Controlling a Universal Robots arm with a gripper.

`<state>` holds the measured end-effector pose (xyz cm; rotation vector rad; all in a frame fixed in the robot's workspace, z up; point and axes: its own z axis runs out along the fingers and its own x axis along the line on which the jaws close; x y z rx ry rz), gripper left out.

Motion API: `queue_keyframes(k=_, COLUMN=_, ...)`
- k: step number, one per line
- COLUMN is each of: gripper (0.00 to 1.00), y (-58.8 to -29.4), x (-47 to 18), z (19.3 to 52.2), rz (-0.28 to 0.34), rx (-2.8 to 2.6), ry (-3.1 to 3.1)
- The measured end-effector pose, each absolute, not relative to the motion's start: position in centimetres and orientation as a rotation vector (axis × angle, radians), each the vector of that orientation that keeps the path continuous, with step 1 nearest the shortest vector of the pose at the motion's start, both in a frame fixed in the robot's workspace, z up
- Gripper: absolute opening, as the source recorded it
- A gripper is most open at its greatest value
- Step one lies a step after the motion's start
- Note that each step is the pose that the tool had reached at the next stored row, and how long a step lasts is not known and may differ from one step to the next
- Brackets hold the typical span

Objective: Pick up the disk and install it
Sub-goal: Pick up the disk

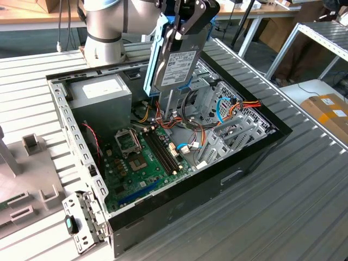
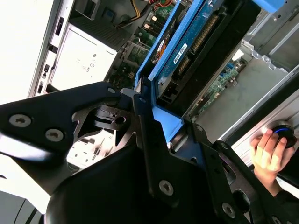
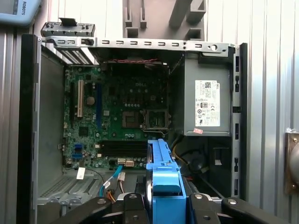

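The disk (image 1: 176,61), a grey metal drive in a light-blue carrier frame, hangs upright above the back of the open computer case (image 1: 69,128). My gripper (image 1: 187,22) is shut on the disk's top end, with black fingers (image 1: 184,33) on both sides. In the second wrist view the disk (image 2: 196,44) shows its circuit-board side, clamped between the fingers (image 2: 145,140). In the first wrist view the disk's blue frame (image 3: 163,170) sits in my gripper (image 3: 166,205), above the motherboard (image 3: 117,112). The metal drive cage (image 1: 213,93) lies just below and beside the disk.
Inside the case are the power supply (image 1: 100,93), the motherboard (image 1: 142,157) and loose cables (image 1: 239,106). Grey fixtures (image 1: 32,148) stand at the exterior view's left, a cardboard box (image 1: 328,110) at its right. A person's hand (image 2: 265,155) rests on a blue-lit knob.
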<state>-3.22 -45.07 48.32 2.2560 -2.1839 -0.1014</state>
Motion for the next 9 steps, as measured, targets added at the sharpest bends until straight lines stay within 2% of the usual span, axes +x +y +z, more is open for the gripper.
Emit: queue_keyframes(k=9, gripper=0.37, y=-45.2, x=-2.0, z=48.2, rz=-0.101, rx=2.256, ry=-2.184)
